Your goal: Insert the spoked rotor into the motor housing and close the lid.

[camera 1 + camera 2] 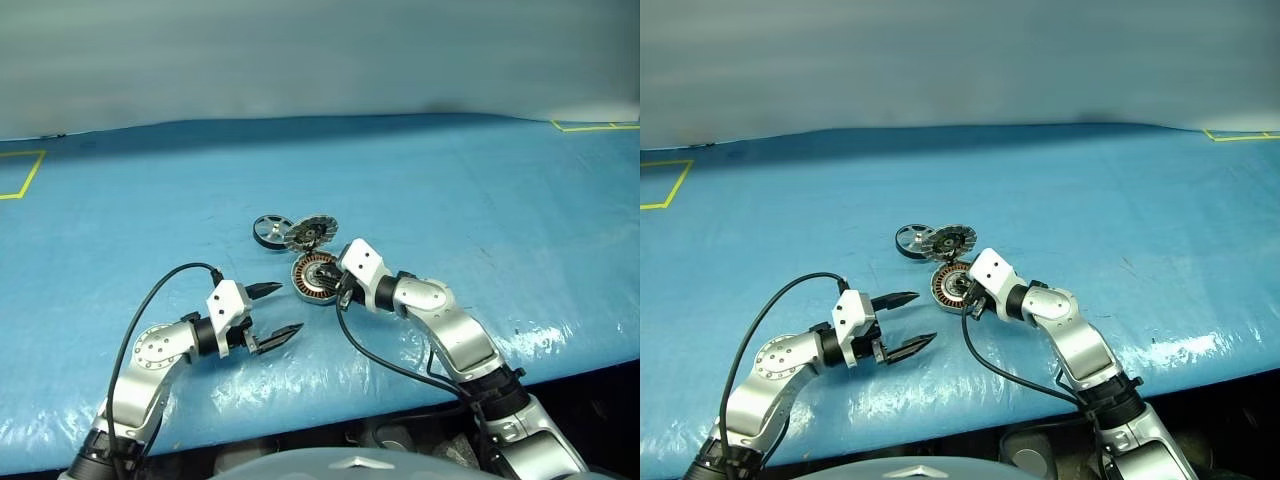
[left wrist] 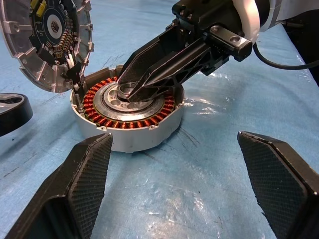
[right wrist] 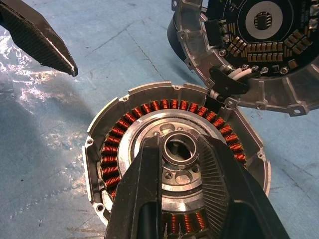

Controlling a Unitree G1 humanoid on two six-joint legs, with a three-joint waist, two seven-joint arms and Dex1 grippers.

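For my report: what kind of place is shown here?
Probably a robot test bench or workshop: a blue sheet with yellow tape marks covers the table, and a motor housing, lid and spoked rotor lie out.

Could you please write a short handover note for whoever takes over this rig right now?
Left gripper: jaws wide open, empty, hovering over the blue table cover short of the parts.
Right gripper: jaws closed around the raised silver hub of the round silver motor housing with copper windings, which sits flat on the cover.
The round lid with a toothed rim leans tilted at the housing's far edge, joined by short wires, so it is not closed.
The small dark grey spoked rotor lies beyond it on the cover, not inserted.
Done: nothing yet. Left: insert the rotor, close the lid.
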